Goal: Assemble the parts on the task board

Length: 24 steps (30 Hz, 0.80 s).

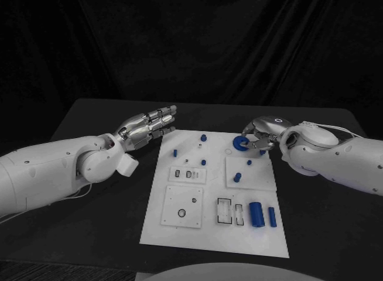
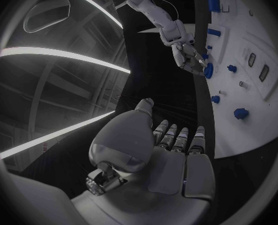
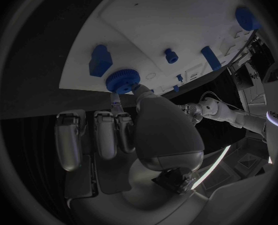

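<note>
A white task board (image 1: 210,231) is lying in the middle of a black table (image 1: 90,193), seen from above by the head camera, with a robot arm reaching in from each side. The right hand (image 1: 257,136) is hovering over the board's far right corner, and its thumb and a finger are pinching a round blue gear (image 1: 240,144) with a toothed rim. In the right wrist view the gear (image 3: 121,80) is sitting at the fingertips just above the white surface, close to the board's edge; whether it is already touching the board cannot be told. The left hand (image 1: 147,126) is resting in the air just off the board's far left corner, holding nothing, its fingers stretched out straight and lying close side by side, as the left wrist view also shows (image 2: 170,145). Other blue parts are scattered over the board: small pegs (image 1: 202,138) standing near the far edge, a short peg (image 1: 238,176) in a square plate on the right side, and a thick blue cylinder (image 1: 256,214) with a thinner blue bar (image 1: 272,216) just beside it near the front. Several rectangular slots (image 1: 231,212) are lying open beside them. The step in hand appears to be seating the gear at its place on the board. The next move probably calls for lining the gear's centre over its post, lowering it squarely, then letting go without tipping it.
</note>
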Each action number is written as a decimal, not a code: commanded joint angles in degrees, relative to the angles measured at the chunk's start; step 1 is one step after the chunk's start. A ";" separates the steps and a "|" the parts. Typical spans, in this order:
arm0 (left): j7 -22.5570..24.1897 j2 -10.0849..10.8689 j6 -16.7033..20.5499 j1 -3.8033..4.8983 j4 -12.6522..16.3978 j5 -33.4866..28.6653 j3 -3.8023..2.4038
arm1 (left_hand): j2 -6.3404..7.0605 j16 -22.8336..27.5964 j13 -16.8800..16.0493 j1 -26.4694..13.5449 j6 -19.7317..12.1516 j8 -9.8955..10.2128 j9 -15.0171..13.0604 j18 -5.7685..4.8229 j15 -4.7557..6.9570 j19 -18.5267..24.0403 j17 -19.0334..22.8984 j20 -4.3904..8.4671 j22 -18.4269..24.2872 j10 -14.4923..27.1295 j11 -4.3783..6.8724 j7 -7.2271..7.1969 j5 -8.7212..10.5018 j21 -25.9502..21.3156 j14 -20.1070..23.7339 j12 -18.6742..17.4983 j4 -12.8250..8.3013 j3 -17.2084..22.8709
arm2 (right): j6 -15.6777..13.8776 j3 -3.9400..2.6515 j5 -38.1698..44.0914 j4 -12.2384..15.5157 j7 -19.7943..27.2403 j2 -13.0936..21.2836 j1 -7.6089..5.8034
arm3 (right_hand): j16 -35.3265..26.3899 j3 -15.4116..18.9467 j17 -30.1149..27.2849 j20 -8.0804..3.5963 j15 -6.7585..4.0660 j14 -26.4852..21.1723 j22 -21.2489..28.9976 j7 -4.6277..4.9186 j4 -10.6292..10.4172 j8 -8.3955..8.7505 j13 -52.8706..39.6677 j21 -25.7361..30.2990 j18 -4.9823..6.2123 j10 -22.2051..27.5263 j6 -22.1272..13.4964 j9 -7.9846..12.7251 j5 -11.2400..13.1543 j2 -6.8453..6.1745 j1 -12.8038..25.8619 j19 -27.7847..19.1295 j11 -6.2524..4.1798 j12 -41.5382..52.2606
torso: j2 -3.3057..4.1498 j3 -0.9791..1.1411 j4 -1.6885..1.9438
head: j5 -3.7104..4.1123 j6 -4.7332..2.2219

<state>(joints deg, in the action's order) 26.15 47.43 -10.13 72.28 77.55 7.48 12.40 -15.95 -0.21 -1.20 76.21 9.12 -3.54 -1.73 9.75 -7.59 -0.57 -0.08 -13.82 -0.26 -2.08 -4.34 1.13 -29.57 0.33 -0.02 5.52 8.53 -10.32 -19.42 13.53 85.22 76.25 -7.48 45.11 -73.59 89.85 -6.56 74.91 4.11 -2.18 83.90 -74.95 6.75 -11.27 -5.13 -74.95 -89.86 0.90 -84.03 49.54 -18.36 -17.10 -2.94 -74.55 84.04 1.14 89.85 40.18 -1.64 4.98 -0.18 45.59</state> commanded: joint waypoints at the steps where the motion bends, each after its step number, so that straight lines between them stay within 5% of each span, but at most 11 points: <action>1: 0.30 -0.06 -0.92 -0.10 0.12 -0.04 -0.06 | -0.46 0.16 -0.05 -0.08 0.48 -0.34 -0.05 0.57 -0.32 -0.09 0.04 -0.42 -0.08 0.08 -0.42 0.14 -0.18 0.08 -0.05 0.25 0.08 0.39 | 1.22 0.04 0.10 -0.12 -1.11 -0.11 0.40 | 0.15 0.12 15.09 0.48 0.47 6.10 -15.05 -0.05 0.55 -0.36 -15.05 -0.14 -0.90 -5.97 0.64 0.13 0.78 -0.59 0.05 5.96 0.49 0.15 | 0.01 0.00 0.01 | -0.03 0.12; 16: -0.23 -0.11 -1.17 -0.15 0.05 -0.04 -0.06 | -0.64 0.14 -0.04 -0.01 0.77 -0.57 -0.09 0.58 -0.38 -0.15 0.03 -0.56 -0.11 0.10 -0.19 0.65 -0.38 0.11 -0.07 0.27 -0.06 0.76 | 2.37 0.05 0.10 -0.42 -0.89 -0.33 0.83 | 0.15 -0.13 15.09 0.56 0.48 6.10 -15.05 -0.15 1.79 -0.75 -15.05 -0.14 -0.90 -5.97 2.15 0.09 1.66 -1.02 -1.30 5.96 0.47 0.15 | 0.01 -0.04 0.05 | -0.15 0.52; 20: -0.48 -0.13 -1.20 -0.16 -0.03 -0.04 -0.06 | -0.84 0.14 -0.03 0.27 0.76 -0.68 -0.07 0.58 -0.45 -0.17 0.03 -0.65 -0.11 0.15 -0.20 0.83 -0.49 0.12 -0.07 0.28 -0.18 1.82 | 2.49 0.05 0.10 -0.44 -1.00 -0.35 0.86 | 0.15 0.24 15.09 0.57 0.49 6.10 -15.05 -0.11 1.79 -0.57 -15.05 -0.14 -0.90 -5.97 2.32 0.18 4.94 -1.39 -1.16 5.96 0.50 0.15 | 0.03 -0.02 0.02 | -0.20 0.63; 24: -0.60 -0.13 -1.17 -0.18 -0.07 -0.04 -0.06 | -0.83 0.15 -0.03 0.34 0.76 -0.70 -0.07 0.57 -0.46 -0.18 0.04 -0.66 -0.11 0.15 -0.17 0.86 -0.45 0.12 -0.06 0.29 -0.23 2.08 | 2.53 0.05 0.10 -0.50 -1.05 -0.36 0.88 | 0.15 0.15 15.09 0.56 0.45 6.10 -15.05 -0.27 1.80 -0.89 -15.05 -0.14 -0.90 -5.97 3.11 0.06 5.28 -1.15 -1.28 5.96 0.41 0.15 | 0.00 -0.02 0.05 | -0.14 0.78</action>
<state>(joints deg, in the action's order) 25.31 47.41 -10.57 72.19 77.45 7.48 12.40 -16.24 -0.21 -1.19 76.51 9.74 -4.08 -1.72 9.75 -7.59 -0.78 -0.11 -14.03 -0.30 -2.06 -4.33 1.75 -29.79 0.33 -0.02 5.51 8.22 -8.57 -19.15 13.27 85.09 75.83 -7.47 44.77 -73.29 89.85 -6.48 74.91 4.31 -2.04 84.05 -74.93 6.49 -9.62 -5.62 -74.93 -89.86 0.91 -84.03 52.14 -18.21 -12.08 -4.02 -75.64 83.84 1.14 89.85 40.19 -1.66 5.00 -0.36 46.29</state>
